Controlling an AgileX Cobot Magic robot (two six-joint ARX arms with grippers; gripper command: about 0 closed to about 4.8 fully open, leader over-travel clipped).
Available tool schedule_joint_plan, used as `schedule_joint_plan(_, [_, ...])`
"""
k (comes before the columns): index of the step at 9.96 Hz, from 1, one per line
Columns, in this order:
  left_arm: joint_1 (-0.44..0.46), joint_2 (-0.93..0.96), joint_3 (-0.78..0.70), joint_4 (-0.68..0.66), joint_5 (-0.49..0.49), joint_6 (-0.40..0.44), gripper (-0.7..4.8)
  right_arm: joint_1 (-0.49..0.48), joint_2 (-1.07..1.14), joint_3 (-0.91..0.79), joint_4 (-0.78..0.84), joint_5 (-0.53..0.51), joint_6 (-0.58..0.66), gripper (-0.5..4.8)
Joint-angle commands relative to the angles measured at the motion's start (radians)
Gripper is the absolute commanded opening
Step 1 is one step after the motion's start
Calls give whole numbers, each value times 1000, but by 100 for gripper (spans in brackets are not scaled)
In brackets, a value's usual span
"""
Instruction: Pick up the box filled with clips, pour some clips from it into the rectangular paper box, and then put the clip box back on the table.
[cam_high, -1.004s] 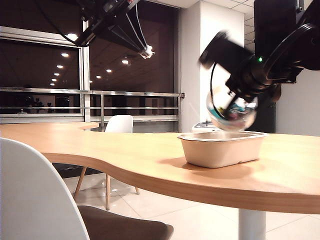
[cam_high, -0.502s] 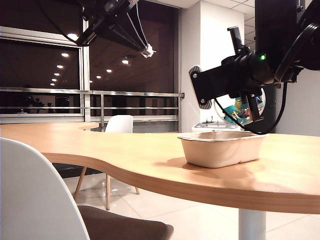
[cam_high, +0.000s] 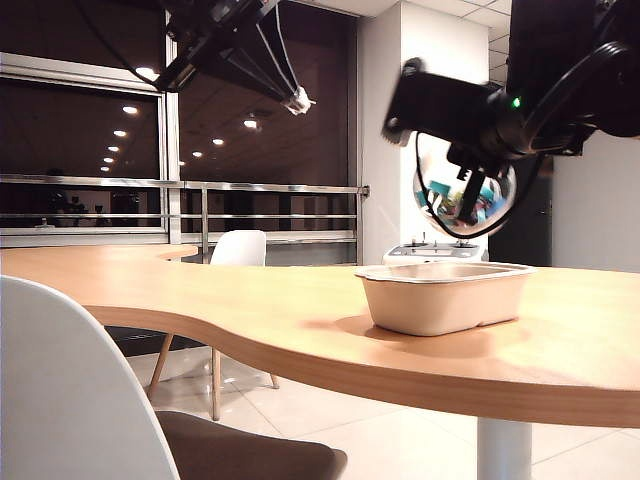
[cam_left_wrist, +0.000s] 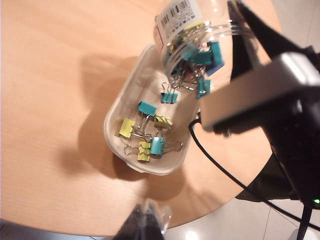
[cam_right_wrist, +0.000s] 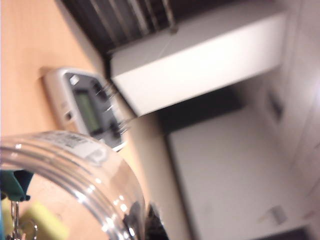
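My right gripper (cam_high: 468, 192) is shut on the box filled with clips (cam_high: 465, 188), a clear round jar held tilted in the air just above the rectangular paper box (cam_high: 445, 296). In the left wrist view the jar (cam_left_wrist: 192, 30) has its mouth down over the beige tub (cam_left_wrist: 112, 120), with teal clips (cam_left_wrist: 200, 57) crowding the opening. Several yellow and teal clips (cam_left_wrist: 147, 135) lie inside the tub. In the right wrist view the jar's rim (cam_right_wrist: 75, 160) fills the near corner. My left gripper (cam_high: 297, 100) hangs high over the table (cam_high: 250, 310), shut and empty.
A white-grey device with knobs (cam_high: 435, 250) sits on the table behind the tub, also in the right wrist view (cam_right_wrist: 90, 110). A white chair (cam_high: 70, 400) stands close in front, and another chair (cam_high: 238, 250) by the far curved edge.
The right wrist has rolled, swinging its camera housing round. The jar has risen a little from just over the tub. The left arm has kept still.
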Motion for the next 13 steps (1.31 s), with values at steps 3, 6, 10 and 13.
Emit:
schedule_joint_plan(3, [-1, -4, 3, 2, 5, -4, -6, 1, -216, 16, -419, 32, 705, -2])
schedule_joint_plan(6, [-1, -4, 3, -4, 5, -4, -6, -63, -296, 285, -1009, -11, 916, -2])
schedule_joint_plan(10, [-1, -4, 3, -32, 23, -22, -6, -422, -275, 498, -1408, -291, 1110, -2])
schedule_joint_plan(13, [-1, -4, 3, -32, 23, -23, -6, -499, -217, 500, -1424, -364, 1163, -2])
